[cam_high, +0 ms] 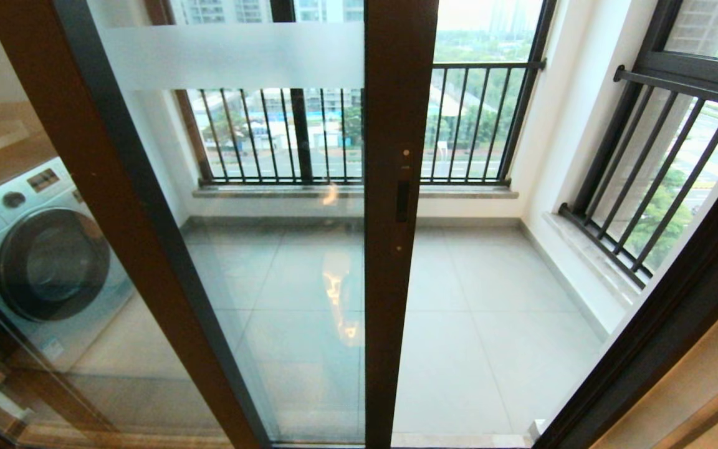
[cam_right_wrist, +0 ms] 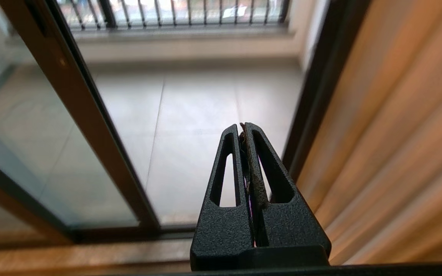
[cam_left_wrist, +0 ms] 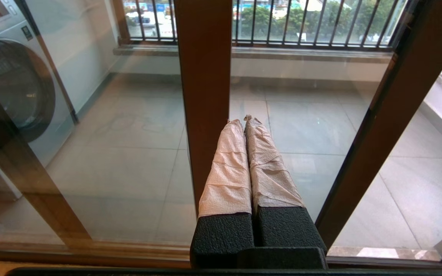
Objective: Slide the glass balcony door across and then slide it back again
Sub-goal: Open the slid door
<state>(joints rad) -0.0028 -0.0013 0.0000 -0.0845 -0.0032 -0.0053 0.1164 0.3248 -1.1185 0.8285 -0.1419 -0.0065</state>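
The glass balcony door [cam_high: 284, 249] stands part-way across the opening. Its dark brown stile [cam_high: 396, 280] runs down the middle of the head view, with the small black handle slot [cam_high: 402, 201] in it and a frosted white band [cam_high: 234, 56] across the glass. Right of the stile the way to the balcony is open. Neither gripper shows in the head view. My left gripper [cam_left_wrist: 244, 119], its fingers wrapped in pale paper, is shut and empty just beside the stile [cam_left_wrist: 205, 96]. My right gripper [cam_right_wrist: 243, 124] is shut and empty, facing the open gap beside the stile [cam_right_wrist: 79, 111].
A washing machine [cam_high: 41, 255] stands behind the brown-framed fixed panel [cam_high: 103, 206] at the left. Black-barred windows [cam_high: 471, 125] close the balcony's far and right sides. The dark door jamb [cam_high: 664, 312] and a beige curtain [cam_right_wrist: 397, 134] are on the right. Grey floor tiles [cam_high: 490, 324] lie beyond.
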